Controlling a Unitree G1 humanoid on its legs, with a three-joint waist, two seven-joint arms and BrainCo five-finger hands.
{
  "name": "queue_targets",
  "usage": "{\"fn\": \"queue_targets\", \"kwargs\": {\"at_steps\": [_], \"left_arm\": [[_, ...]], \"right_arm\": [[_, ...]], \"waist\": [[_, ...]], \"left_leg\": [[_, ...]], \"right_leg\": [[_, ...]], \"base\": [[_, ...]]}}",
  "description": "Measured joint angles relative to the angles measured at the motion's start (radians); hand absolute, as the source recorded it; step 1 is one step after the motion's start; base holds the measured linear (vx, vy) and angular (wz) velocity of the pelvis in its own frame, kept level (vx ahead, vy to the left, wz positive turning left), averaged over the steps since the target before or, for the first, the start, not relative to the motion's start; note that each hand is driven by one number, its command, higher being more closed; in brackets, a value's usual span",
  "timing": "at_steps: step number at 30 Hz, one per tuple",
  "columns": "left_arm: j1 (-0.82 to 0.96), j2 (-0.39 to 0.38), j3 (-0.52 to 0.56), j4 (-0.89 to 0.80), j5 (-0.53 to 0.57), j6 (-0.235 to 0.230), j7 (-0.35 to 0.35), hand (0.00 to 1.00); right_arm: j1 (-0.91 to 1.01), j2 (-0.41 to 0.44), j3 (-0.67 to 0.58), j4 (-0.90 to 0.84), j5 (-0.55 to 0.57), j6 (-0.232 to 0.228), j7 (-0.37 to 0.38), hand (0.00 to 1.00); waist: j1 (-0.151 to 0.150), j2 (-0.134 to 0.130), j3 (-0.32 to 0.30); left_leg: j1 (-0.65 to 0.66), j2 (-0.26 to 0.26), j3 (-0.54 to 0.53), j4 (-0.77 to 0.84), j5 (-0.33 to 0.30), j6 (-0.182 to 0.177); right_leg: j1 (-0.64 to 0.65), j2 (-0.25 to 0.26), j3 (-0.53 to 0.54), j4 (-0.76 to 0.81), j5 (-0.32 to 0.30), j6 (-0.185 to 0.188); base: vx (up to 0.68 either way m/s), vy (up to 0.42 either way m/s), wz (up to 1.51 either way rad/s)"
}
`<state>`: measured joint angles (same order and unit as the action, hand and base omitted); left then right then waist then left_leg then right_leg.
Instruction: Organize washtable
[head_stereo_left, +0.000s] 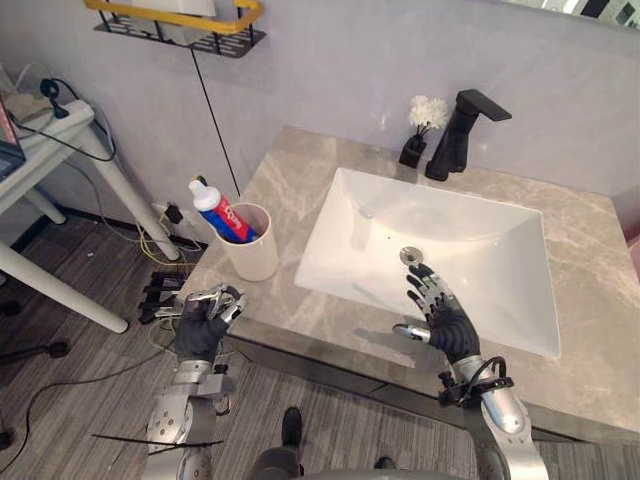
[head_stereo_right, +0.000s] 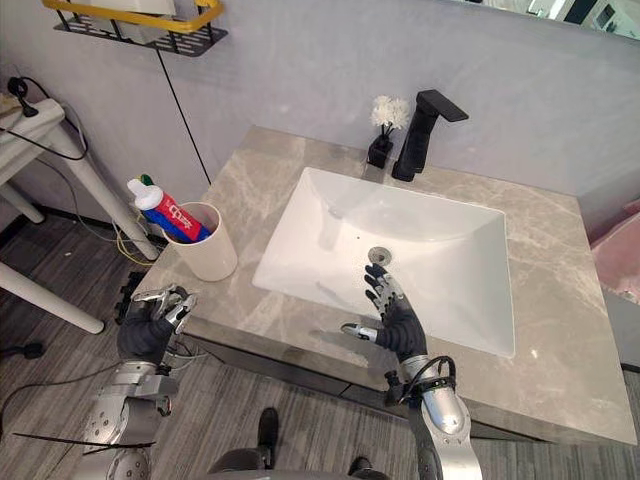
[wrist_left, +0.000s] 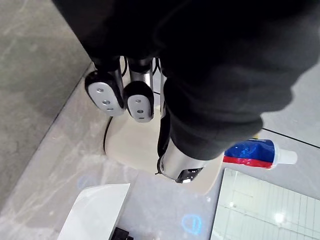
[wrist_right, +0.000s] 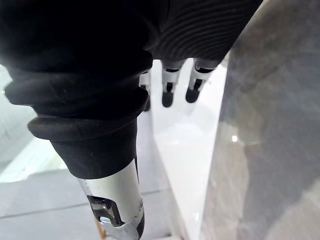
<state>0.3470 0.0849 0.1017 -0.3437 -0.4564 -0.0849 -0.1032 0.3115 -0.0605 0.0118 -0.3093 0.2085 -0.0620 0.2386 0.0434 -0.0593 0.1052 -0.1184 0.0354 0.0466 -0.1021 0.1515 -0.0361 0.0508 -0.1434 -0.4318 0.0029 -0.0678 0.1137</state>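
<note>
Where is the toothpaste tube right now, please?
In the left eye view, the toothpaste tube leans in the cream cup on the countertop, left of the sink.

R side of desk (head_stereo_left: 590, 260) bare: open room betw. sink (head_stereo_left: 340, 235) and R edge. Front-L corner blocked by cup (head_stereo_left: 255, 258) w/ toothpaste tube (head_stereo_left: 220, 208) sticking out leftward, just ahead of left hand (head_stereo_left: 203, 322). Back rim: faucet (head_stereo_left: 455, 135), flower vase (head_stereo_left: 418, 135) just beside it. Basin unobstructed ahead of right hand (head_stereo_left: 440, 318).
</note>
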Motion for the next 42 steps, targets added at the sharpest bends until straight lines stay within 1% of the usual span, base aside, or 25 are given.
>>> {"fn": "queue_targets", "kwargs": {"at_steps": [5, 7, 11, 18, 22, 26, 29, 38, 42], "left_arm": [[-0.030, 0.000, 0.015, -0.001, 0.011, -0.001, 0.005, 1.00], [-0.047, 0.000, 0.022, -0.001, 0.020, -0.001, 0.022, 1.00], [-0.081, 0.001, 0.026, -0.001, 0.038, 0.000, 0.024, 1.00], [-0.098, 0.019, 0.044, -0.001, 0.044, 0.000, 0.043, 1.00], [-0.110, 0.022, 0.065, -0.001, 0.076, 0.000, 0.044, 1.00], [-0.125, 0.047, 0.067, -0.001, 0.079, 0.000, 0.047, 1.00], [-0.137, 0.049, 0.069, 0.000, 0.080, 0.000, 0.063, 1.00], [-0.179, 0.084, 0.080, 0.044, 0.079, 0.001, 0.063, 1.00], [-0.184, 0.085, 0.073, 0.044, 0.080, 0.002, 0.063, 1.00]], "right_arm": [[-0.004, -0.002, -0.008, -0.030, 0.009, 0.000, -0.018, 0.00], [-0.010, -0.002, -0.009, -0.032, 0.016, 0.000, -0.018, 0.00], [-0.012, -0.002, -0.012, -0.032, 0.017, 0.000, -0.018, 0.00], [-0.018, -0.002, -0.012, -0.032, 0.017, 0.000, -0.017, 0.00], [-0.019, -0.002, -0.012, -0.032, 0.017, 0.000, -0.017, 0.00], [-0.018, -0.002, -0.012, -0.032, 0.017, 0.000, -0.016, 0.00], [-0.019, -0.002, -0.012, -0.032, 0.017, 0.000, -0.016, 0.00], [-0.019, -0.002, -0.009, -0.032, 0.026, 0.000, -0.015, 0.00], [-0.019, -0.002, -0.003, -0.032, 0.026, 0.000, -0.015, 0.00]], "waist": [[0.000, -0.007, 0.012], [0.000, -0.010, 0.018], [-0.001, -0.015, 0.035], [-0.003, -0.015, 0.041], [-0.003, -0.015, 0.041], [-0.003, -0.017, 0.042], [-0.004, -0.018, 0.043], [-0.005, -0.027, 0.055], [-0.006, -0.027, 0.055]], "left_leg": [[-0.010, 0.000, 0.011, 0.004, -0.003, 0.000], [-0.011, 0.001, 0.015, 0.004, -0.004, 0.000], [-0.011, 0.001, 0.022, 0.004, -0.007, 0.000], [-0.008, 0.001, 0.036, 0.004, -0.012, 0.000], [-0.008, 0.000, 0.045, 0.005, -0.012, 0.002], [-0.008, -0.001, 0.047, 0.005, -0.012, 0.003], [-0.006, -0.001, 0.050, 0.005, -0.013, 0.004], [-0.005, 0.000, 0.066, 0.005, -0.017, 0.006], [-0.005, -0.001, 0.077, 0.005, -0.019, 0.008]], "right_leg": [[-0.016, -0.001, 0.013, 0.001, 0.005, 0.004], [-0.020, -0.001, 0.020, 0.002, 0.005, 0.004], [-0.021, -0.002, 0.025, 0.004, 0.005, 0.004], [-0.030, -0.006, 0.035, 0.008, 0.006, 0.004], [-0.037, -0.008, 0.046, 0.011, 0.006, 0.003], [-0.038, -0.010, 0.048, 0.011, 0.006, 0.003], [-0.039, -0.010, 0.050, 0.011, 0.007, 0.003], [-0.047, -0.011, 0.064, 0.010, 0.009, 0.002], [-0.054, -0.014, 0.078, 0.010, 0.013, 0.003]], "base": [[0.03, -0.002, -0.07], [0.02, -0.003, -0.08], [0.01, 0.000, -0.03], [0.00, 0.005, -0.05], [0.00, 0.010, -0.08], [0.00, 0.000, 0.00], [0.00, 0.000, 0.00], [0.00, 0.004, -0.04], [0.02, 0.011, -0.11]]}}
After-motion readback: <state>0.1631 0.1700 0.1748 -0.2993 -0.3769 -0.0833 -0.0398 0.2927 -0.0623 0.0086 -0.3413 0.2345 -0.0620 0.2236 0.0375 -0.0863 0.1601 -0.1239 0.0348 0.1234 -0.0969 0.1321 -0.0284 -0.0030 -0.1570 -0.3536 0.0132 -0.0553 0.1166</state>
